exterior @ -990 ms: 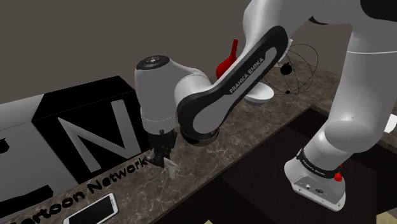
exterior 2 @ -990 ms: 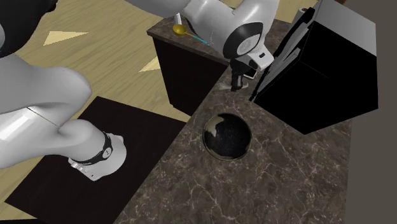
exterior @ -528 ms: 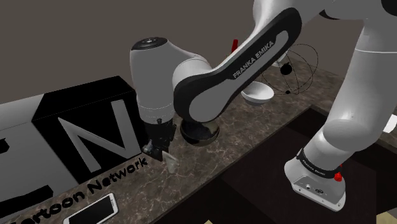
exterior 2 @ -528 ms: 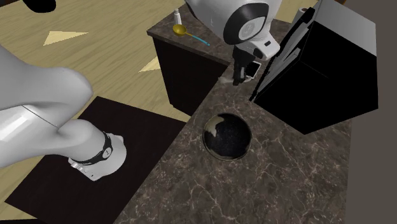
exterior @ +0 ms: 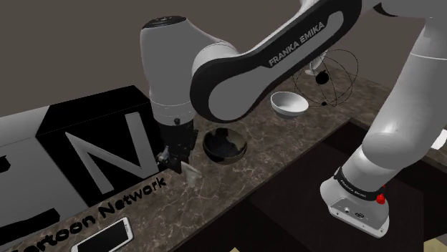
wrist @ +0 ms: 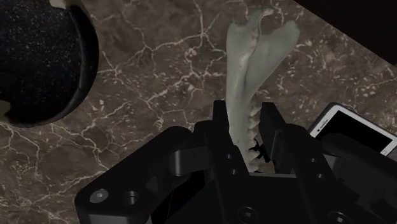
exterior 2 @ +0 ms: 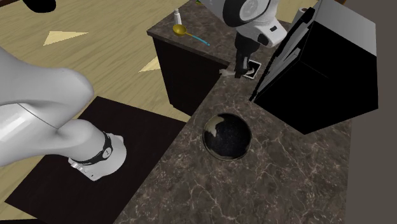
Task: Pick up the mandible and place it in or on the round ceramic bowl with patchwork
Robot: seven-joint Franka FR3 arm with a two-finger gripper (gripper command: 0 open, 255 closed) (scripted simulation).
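My claw (wrist: pixel 245 121) clamped on the pale mandible (wrist: pixel 249 76), dark speckled bowl (wrist: pixel 38 57) nearby on my brown veined worktop (wrist: pixel 159 95), white phone (wrist: pixel 348 127) close by.

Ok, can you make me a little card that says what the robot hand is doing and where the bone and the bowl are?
gripper: shut on the bone, over the counter
mandible: pale jawbone with teeth, clasped between the black fingers
bowl: dark, round, speckled, on the brown marbled counter, apart from the gripper
bone in bowl: not yet
nearby: phone, black box with big letters
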